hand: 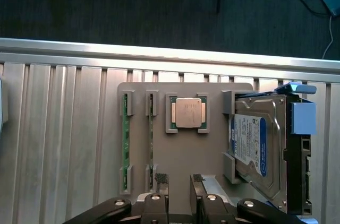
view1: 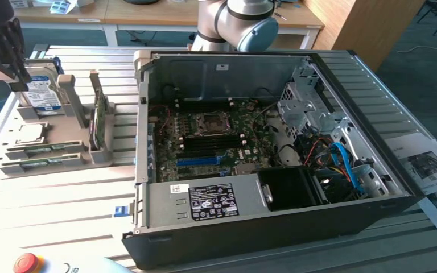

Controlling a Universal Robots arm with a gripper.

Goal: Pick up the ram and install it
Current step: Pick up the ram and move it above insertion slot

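Two ram sticks sit on edge in slots of the grey holder (hand: 186, 149): one ram stick (hand: 126, 141) in the outer slot, a second stick (hand: 150, 144) beside it. In the exterior view they lie at that view's left, the ram (view1: 48, 149) and the other stick (view1: 42, 165) in front of it. My gripper (hand: 179, 181) is open with nothing between its fingers, above the holder and apart from the sticks. In the exterior view the gripper (view1: 12, 77) hangs over the hard drive end of the holder.
A silver processor chip (hand: 188, 112) and a hard drive with a blue label (hand: 255, 147) share the holder. The open computer case (view1: 279, 142) with its motherboard (view1: 211, 136) is at the exterior view's right. A red stop button (view1: 27, 263) is at the front; papers (view1: 431, 168) lie at the far right.
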